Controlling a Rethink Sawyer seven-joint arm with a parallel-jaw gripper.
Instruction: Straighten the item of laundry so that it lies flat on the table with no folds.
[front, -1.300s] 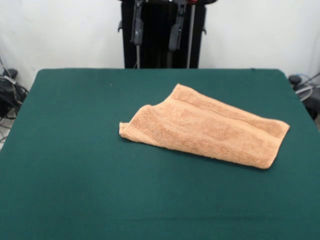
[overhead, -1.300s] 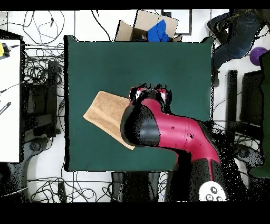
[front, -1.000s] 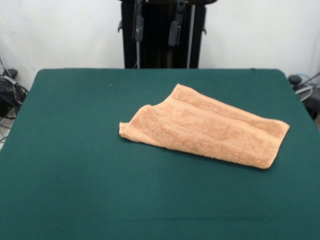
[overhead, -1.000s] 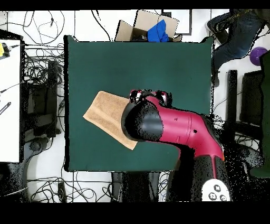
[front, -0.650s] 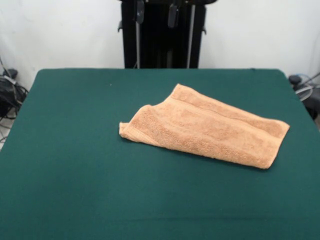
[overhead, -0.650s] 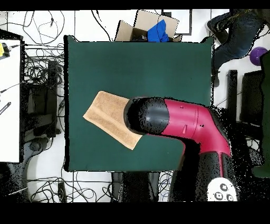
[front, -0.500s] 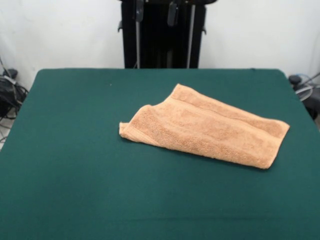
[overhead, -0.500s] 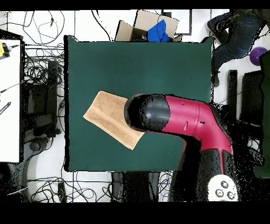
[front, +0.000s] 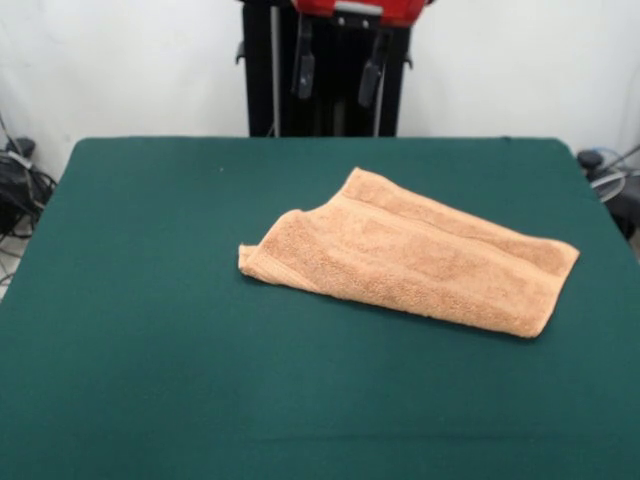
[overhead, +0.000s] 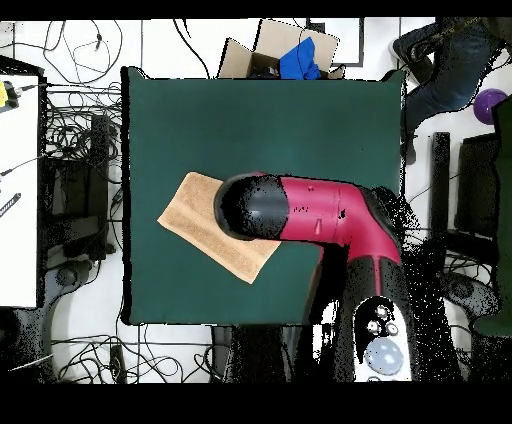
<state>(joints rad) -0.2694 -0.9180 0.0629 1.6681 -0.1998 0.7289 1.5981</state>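
Green felt covers my worktop (front: 150, 330), which stands against a white wall (front: 120, 60). I see the towel (front: 410, 255) lying right of centre, its left end folded over. My claw (front: 337, 75) hangs high over the far edge, fingers (front: 303, 70) apart, holding nothing. From overhead, the arm (overhead: 310, 215) hides part of the towel (overhead: 200, 225); cables (overhead: 80, 130) and a cardboard box (overhead: 270, 50) lie on the floor.

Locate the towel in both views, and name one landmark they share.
Front view: the towel lies right of centre on the table, with a fold at its left end.
Overhead view: the towel is at the table's left side, partly hidden under the arm.
Shared landmark: the green table.
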